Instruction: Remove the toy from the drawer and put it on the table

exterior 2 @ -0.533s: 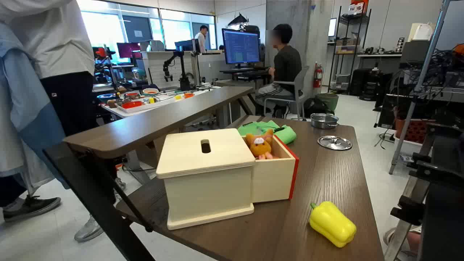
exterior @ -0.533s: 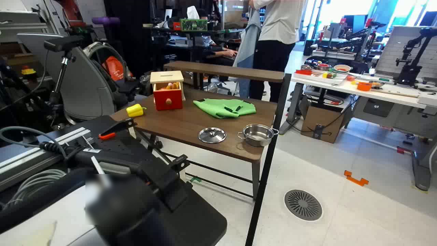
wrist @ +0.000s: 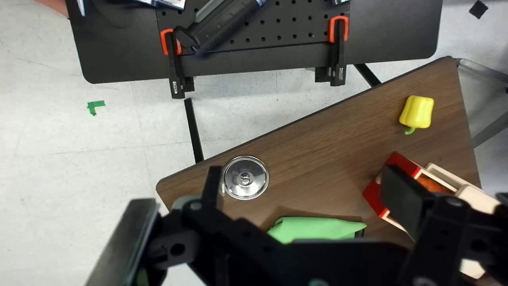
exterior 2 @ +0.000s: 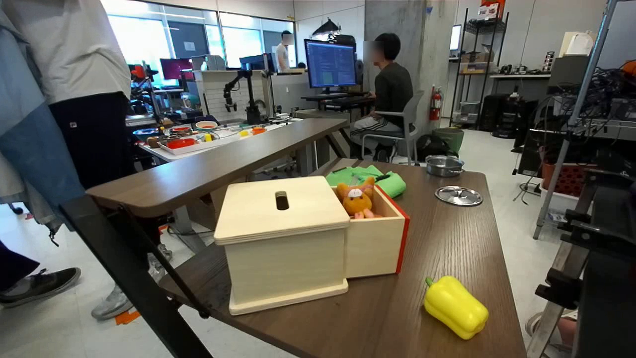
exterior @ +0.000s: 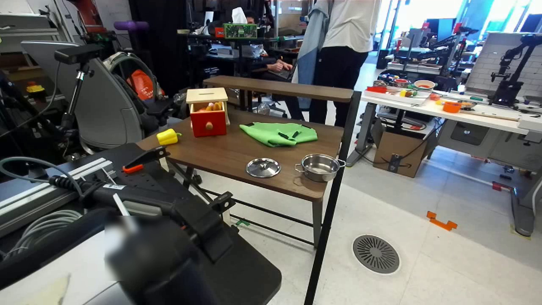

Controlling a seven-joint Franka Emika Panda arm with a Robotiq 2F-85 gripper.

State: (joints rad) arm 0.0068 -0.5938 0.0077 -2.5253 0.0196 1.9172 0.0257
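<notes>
Toy (exterior 2: 357, 203) sits inside the pulled-out drawer (exterior 2: 376, 248) on the table (exterior 2: 437, 238). In an exterior view, pepper (exterior 2: 456, 308) lies near right; pot (exterior 2: 443, 167) and lid (exterior 2: 458, 196), far right. Gripper (wrist: 307, 188): jaws stand wide apart.

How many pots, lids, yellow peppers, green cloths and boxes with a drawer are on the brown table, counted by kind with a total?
Pot: 1
Lid: 1
Yellow pepper: 1
Green cloth: 1
Box with a drawer: 1
Total on the brown table: 5
</notes>
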